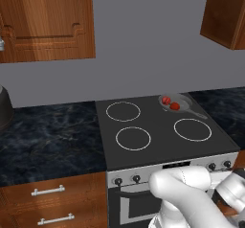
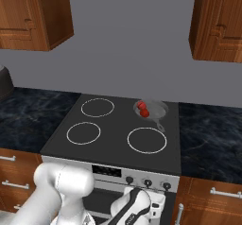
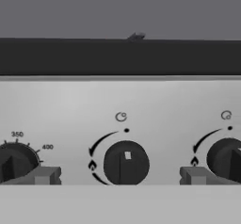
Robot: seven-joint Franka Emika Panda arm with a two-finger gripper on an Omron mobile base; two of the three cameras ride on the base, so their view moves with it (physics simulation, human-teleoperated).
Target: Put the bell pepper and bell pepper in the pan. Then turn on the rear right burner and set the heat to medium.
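Landmark: black glass cooktop (image 1: 158,141), flat, set into a dark marbled counter (image 1: 48,141).

Burner rings: four thin white circles, two rear, two front. The rear right burner (image 2: 152,109) lies under the pan.

Pan (image 1: 178,101): one, small, shallow, grey-silver, on the rear right corner of the cooktop, its thin handle (image 1: 198,113) pointing toward the front right edge.

Bell peppers: two, glossy red, both inside the pan. One bell pepper (image 1: 166,100) sits toward the pan's rear left; the second bell pepper (image 1: 175,106) is just beside it, nearer the cooktop's front. From the right base view the two overlap (image 2: 143,109), and I cannot tell whether they touch.

Control panel (image 3: 70,105): silver strip below the cooktop's front edge. Knobs: three in the hand view. The centre knob (image 3: 125,163) is dark and round with a small light mark near its top and a flame symbol to its left; the temperature dial (image 3: 16,164) at the left is marked 350 and 400; the right knob (image 3: 226,158) is cut by the frame edge.

Gripper (image 3: 120,176): one, low in front of the panel, below the cooktop's front right edge. Its two fingers (image 3: 44,175) stand spread wide apart, one at each side of the centre knob, gripping nothing.

Wooden wall cabinets: two, above the cooktop at left and right. Drawer handles (image 1: 48,190): two, left of the oven.
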